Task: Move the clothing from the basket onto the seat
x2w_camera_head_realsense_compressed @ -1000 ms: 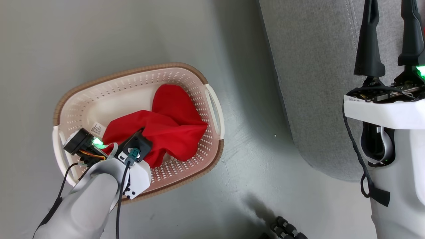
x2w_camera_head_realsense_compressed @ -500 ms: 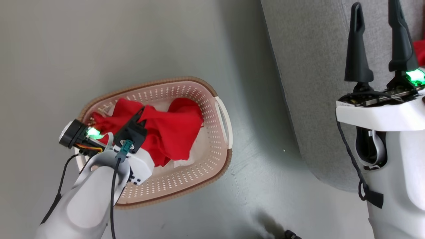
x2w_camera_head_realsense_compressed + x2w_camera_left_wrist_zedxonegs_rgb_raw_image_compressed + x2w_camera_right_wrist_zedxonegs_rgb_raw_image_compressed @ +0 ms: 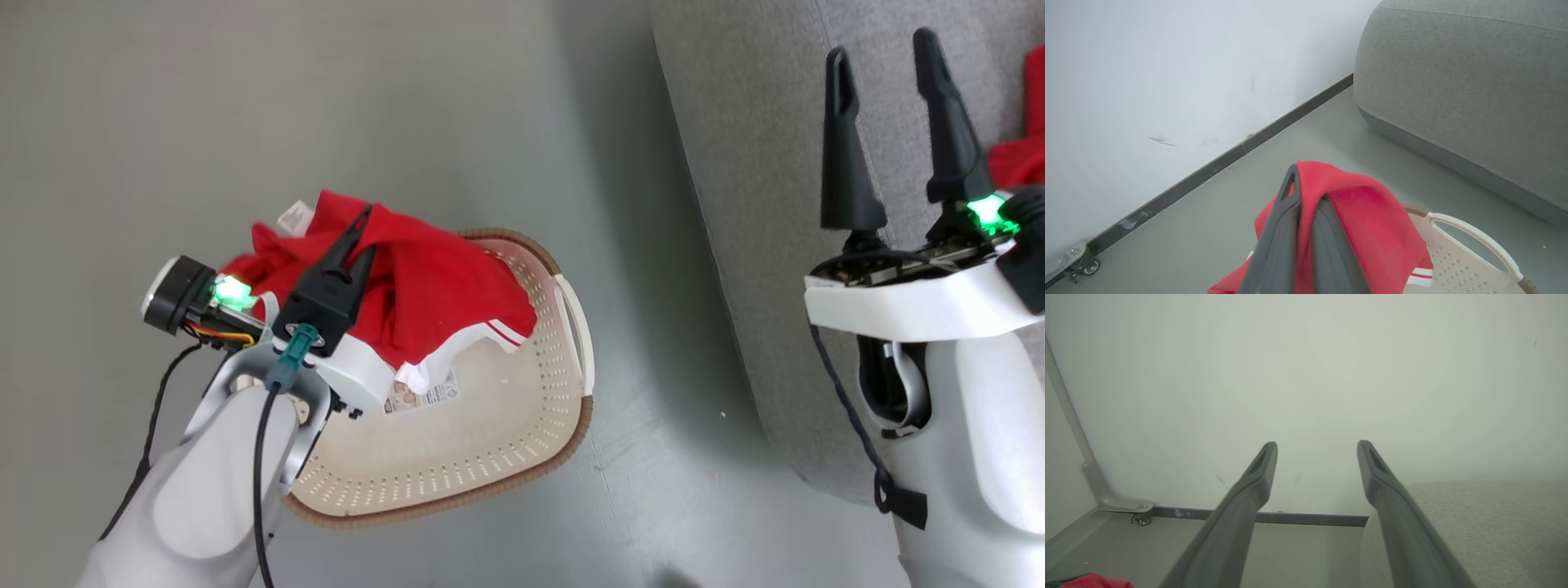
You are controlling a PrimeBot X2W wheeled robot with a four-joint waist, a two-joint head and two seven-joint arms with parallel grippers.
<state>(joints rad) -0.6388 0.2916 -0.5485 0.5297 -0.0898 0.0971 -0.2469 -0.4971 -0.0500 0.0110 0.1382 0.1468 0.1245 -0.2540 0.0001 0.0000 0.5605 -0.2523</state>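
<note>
The left tool (image 3: 365,215) is clamped shut on a red garment (image 3: 445,282). The cloth drapes over only the right one of its fingers and hangs down on either side of them. A white-trimmed hem with a red stripe dangles below and to the right of the tool, over the basket (image 3: 522,469). I cannot tell if the hem touches the basket. The basket sits on the floor (image 3: 408,98) under the tool, and a sticker (image 3: 424,396) shows on its inside bottom just beneath the hem. Ahead of this tool is a pale wall (image 3: 1147,61) with a dark skirting; the sofa (image 3: 759,204) lies well off to its right

The right tool (image 3: 882,49) stands wide and holds nothing, its fingers well apart over the sofa's edge. A second red cloth (image 3: 1020,159) lies on the sofa just to the right of its right finger
</note>
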